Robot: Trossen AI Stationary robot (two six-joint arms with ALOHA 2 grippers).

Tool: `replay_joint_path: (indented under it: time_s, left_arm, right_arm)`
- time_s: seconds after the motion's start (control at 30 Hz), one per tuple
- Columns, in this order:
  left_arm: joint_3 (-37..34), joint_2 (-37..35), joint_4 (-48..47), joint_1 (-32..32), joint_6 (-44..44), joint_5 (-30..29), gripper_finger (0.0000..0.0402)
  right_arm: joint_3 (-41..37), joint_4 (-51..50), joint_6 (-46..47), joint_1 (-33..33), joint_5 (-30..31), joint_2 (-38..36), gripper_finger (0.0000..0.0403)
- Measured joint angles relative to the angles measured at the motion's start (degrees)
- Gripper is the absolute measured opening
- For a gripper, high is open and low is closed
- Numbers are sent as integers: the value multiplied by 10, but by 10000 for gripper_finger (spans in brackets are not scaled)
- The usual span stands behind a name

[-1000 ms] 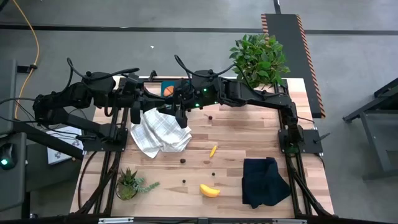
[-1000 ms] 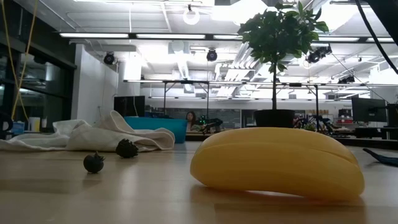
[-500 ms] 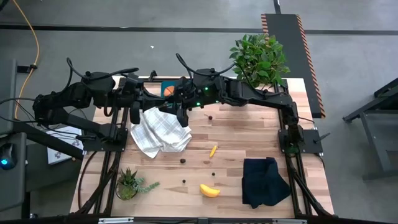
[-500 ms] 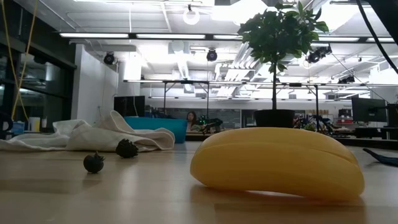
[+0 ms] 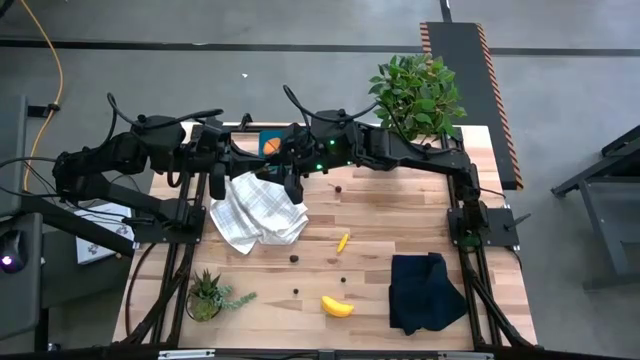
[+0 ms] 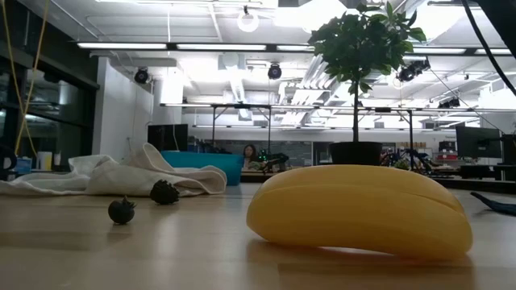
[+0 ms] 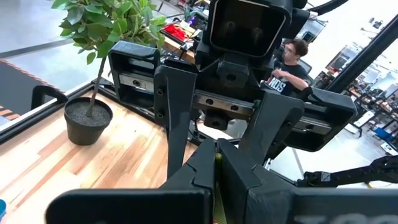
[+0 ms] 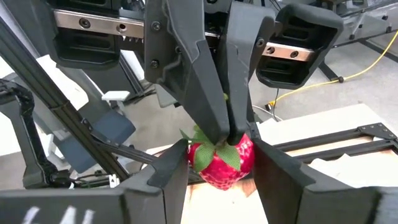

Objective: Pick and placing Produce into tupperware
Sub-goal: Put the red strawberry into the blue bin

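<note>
Holding a red plastic strawberry (image 8: 221, 163) between the two dark fingers of my right gripper (image 8: 217, 165), I had its green leafy cap pinched by my left gripper (image 8: 225, 134), whose fingers were pressed together on it. Both met near eleven o'clock, high above the table, beside the shallow teal-blue plastic tupperware (image 5: 272, 140) and white checked cloth (image 5: 256, 213).

two matte black jointed arms (image 5: 400, 155); looping black cables; silver screw-studded gripper rails
</note>
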Motion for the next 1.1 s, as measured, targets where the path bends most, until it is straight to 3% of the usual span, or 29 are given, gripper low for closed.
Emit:
replay_joint_path:
  time_s: [0.4,0.8,1.1]
  left_arm:
    - [-1,0,-1,0,0,0,1]
    - [-1,0,-1,1,15,-3,0]
    - [0,9,-11,104,20,73,0]
  right_arm:
    - [0,-34,2,-4,-4,-1,229]
    - [0,-181,-21,-7,22,-1,239]
    - [0,-289,-43,20,68,-1,239]
